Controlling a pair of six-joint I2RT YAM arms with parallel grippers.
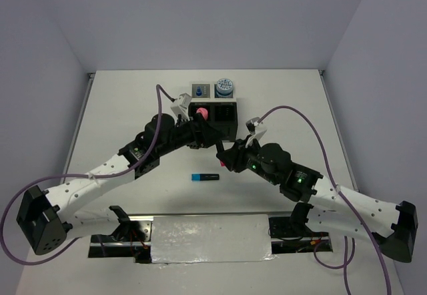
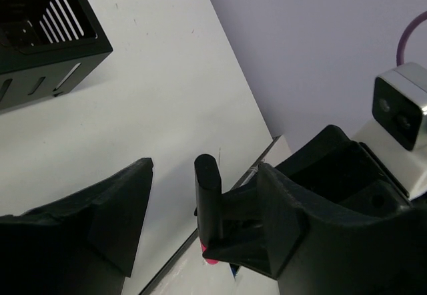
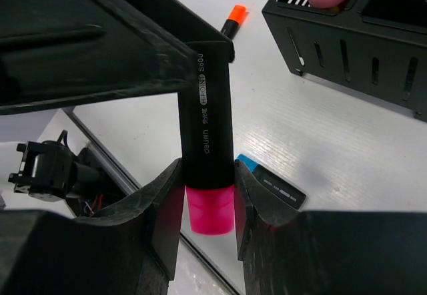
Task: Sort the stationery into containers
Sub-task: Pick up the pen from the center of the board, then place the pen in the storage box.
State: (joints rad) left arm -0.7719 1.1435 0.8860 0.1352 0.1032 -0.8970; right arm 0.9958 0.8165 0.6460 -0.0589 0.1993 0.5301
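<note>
My right gripper is shut on a black highlighter with a pink cap and holds it above the table, cap toward the wrist. Its black end sits between the open fingers of my left gripper, close to the right one. In the top view the two grippers meet in front of the black box. A blue-capped highlighter lies on the table, also in the right wrist view. An orange-capped highlighter lies further off.
The pink marker stands in the black box's left compartment. Behind it, one grey tray holds a blue pen and the other holds blue-white rolls. Purple cables arc over both arms.
</note>
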